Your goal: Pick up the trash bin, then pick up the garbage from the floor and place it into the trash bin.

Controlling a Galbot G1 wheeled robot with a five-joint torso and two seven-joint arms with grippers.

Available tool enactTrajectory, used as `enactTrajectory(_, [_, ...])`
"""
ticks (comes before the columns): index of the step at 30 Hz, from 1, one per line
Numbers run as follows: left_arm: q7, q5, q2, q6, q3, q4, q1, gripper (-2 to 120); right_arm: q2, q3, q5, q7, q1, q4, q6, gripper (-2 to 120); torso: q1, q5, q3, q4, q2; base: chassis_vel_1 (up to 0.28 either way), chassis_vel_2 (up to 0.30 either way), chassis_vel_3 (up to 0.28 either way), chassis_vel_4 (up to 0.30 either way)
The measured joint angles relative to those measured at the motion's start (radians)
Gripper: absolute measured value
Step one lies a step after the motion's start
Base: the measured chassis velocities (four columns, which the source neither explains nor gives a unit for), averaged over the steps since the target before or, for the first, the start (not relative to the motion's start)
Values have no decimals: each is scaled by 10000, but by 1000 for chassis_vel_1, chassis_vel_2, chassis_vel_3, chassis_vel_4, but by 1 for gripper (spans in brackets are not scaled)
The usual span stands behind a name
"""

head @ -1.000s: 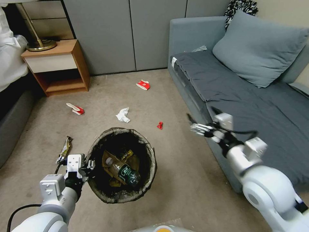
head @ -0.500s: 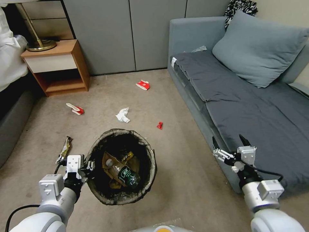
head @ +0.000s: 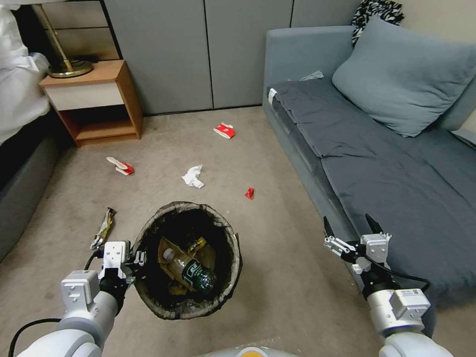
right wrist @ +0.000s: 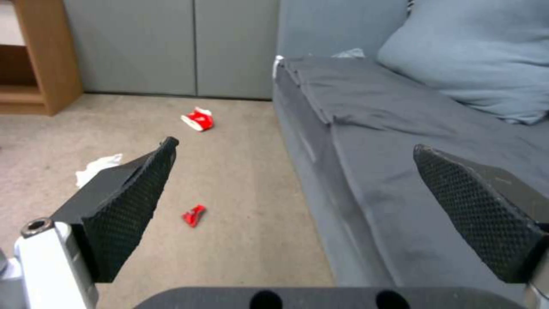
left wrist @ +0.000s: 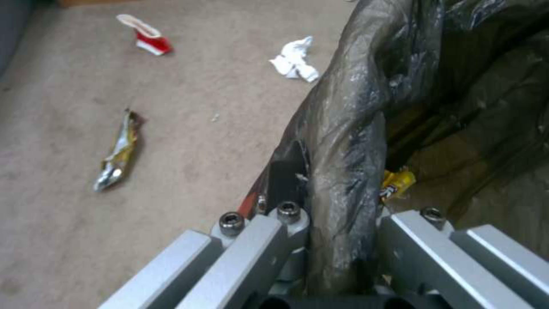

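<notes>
Head view: the left pincer (head: 135,259) is clamped on the bag-lined rim of the trash bin (head: 225,292), holding it above the floor (head: 277,277) — a green-labelled bottle (head: 191,270) and tan carton (head: 173,258) lie inside. The right pincer (head: 349,229) hangs spread wide and empty beside the sofa (head: 307,163). On the carpet lie a tissue (head: 192,176), two red cups (head: 224,131) (head: 120,166), a red scrap (head: 249,193) and a wrapper (head: 102,228).
</notes>
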Motion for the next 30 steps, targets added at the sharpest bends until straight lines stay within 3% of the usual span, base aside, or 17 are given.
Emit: enactTrajectory(30, [-3, 214, -122, -245, 0, 0, 71, 0, 137, -228, 89, 238, -3, -21, -504, 100, 0, 0, -1, -1, 0, 19, 27, 31, 20])
